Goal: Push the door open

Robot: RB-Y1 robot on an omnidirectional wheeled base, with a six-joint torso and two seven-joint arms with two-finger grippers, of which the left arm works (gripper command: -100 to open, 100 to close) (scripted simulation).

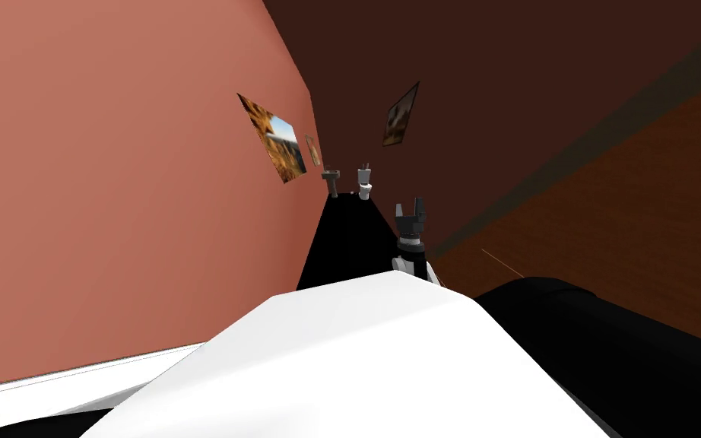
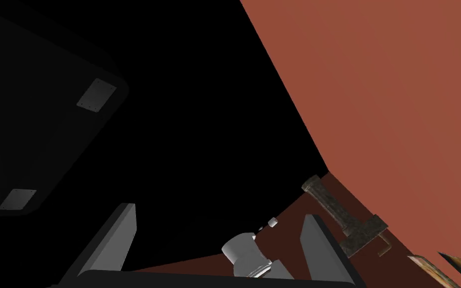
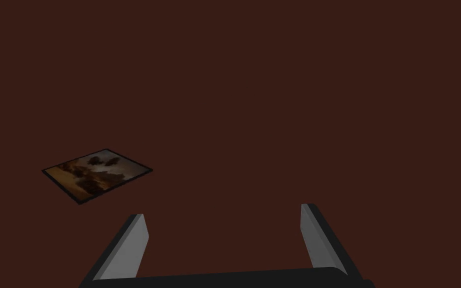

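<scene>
I am looking down a narrow room. The door (image 1: 645, 220), a brown wood-grained panel, is lying along my right side, with a dark strip running along its upper edge where it is meeting the dark brown wall (image 1: 493, 84). I cannot tell how far it is swung.

The right gripper (image 1: 410, 204) is reaching forward just above my chest, close to the door's near edge. I cannot tell whether it is touching the panel. In its wrist view its two fingers are standing wide apart and holding nothing.

The left gripper (image 2: 219, 210) is also spread wide and gripping nothing. Between its fingers, far beyond them, a white toilet (image 2: 247, 252) is showing. A grey pedestal sink (image 2: 342, 220) is standing beside the toilet, against the pink wall (image 2: 399, 100).

That pink wall is running down my left side, and a framed landscape picture (image 1: 277, 137) is hanging on it. The floor ahead is appearing as a black area (image 1: 345, 243) leading to the toilet and sink.
</scene>
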